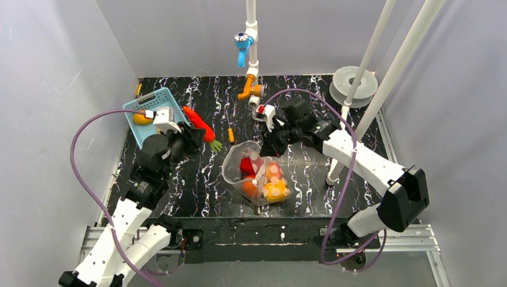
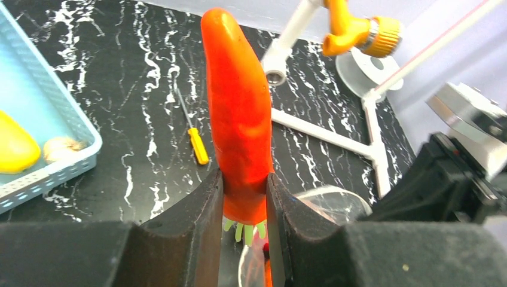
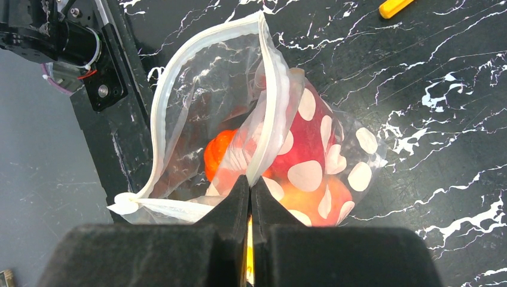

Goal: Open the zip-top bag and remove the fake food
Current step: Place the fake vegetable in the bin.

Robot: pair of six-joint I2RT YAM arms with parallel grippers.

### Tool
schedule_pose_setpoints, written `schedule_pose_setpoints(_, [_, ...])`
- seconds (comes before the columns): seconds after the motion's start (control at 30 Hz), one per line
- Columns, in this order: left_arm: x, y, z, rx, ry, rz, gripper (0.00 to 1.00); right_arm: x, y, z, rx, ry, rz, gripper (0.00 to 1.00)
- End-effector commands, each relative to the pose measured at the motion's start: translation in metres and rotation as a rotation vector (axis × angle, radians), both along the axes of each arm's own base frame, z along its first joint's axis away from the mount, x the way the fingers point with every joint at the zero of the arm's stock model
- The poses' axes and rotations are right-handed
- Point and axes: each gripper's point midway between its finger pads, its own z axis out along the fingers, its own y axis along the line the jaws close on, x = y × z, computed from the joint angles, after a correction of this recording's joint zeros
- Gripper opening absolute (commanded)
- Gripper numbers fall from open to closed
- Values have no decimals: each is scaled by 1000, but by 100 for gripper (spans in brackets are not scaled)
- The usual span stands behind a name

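Note:
The zip-top bag [image 1: 258, 178], clear with white dots, lies open at the table's middle. Red and orange fake food [image 1: 269, 186] shows through it. My right gripper [image 3: 250, 182] is shut on the bag's white zip rim [image 3: 272, 89], holding the mouth open; in the top view this gripper [image 1: 263, 149] is at the bag's far edge. Inside sit an orange piece [image 3: 218, 152], a red piece [image 3: 305, 149] and an orange-yellow one [image 3: 317, 200]. My left gripper [image 2: 245, 203] is shut on a red-orange carrot [image 2: 239, 113] near its green top [image 2: 245, 230]. The carrot [image 1: 198, 124] hangs beside the basket.
A light blue basket [image 1: 139, 133] at the back left holds a yellow fruit [image 2: 15, 149] and a pale piece [image 2: 60, 148]. A small orange-handled screwdriver [image 1: 231, 135] lies on the black marbled table [image 1: 311, 173]. White pipe posts [image 1: 359, 89] and a filament spool [image 1: 353, 81] stand at the right.

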Motion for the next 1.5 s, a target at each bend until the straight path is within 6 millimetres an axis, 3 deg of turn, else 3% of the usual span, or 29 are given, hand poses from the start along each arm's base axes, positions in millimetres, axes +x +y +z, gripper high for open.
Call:
schedule_pose_setpoints(0.0, [16,19,6,-8,18,37,0,-3,1,16,43,-42,22,1])
schedule_pose_setpoints(0.33, [71,78,-20,-74,128,212,0,-4,1,18,48,-44,26,1])
schedule_pose_setpoints(0.47, [94,113,-32,-107,174,324,0,-5,1,19,52,-44,30,1])
schedule_pose_setpoints(0.63, [120,143,-44,-162,227,395,0,-6,2,20,58,-43,34,1])
schedule_pose_setpoints(0.87, [150,167,-73,-247,356,408,0,-7,2,21,64,-41,39,1])
schedule_pose_setpoints(1.1, [163,189,-95,-280,443,444,0,-8,2,21,65,-39,39,1])
schedule_pose_setpoints(1.3, [172,191,-117,-297,499,422,15,-8,2,21,64,-41,38,1])
schedule_pose_setpoints(1.47, [176,192,-129,-307,548,413,37,-8,2,21,65,-41,40,1])
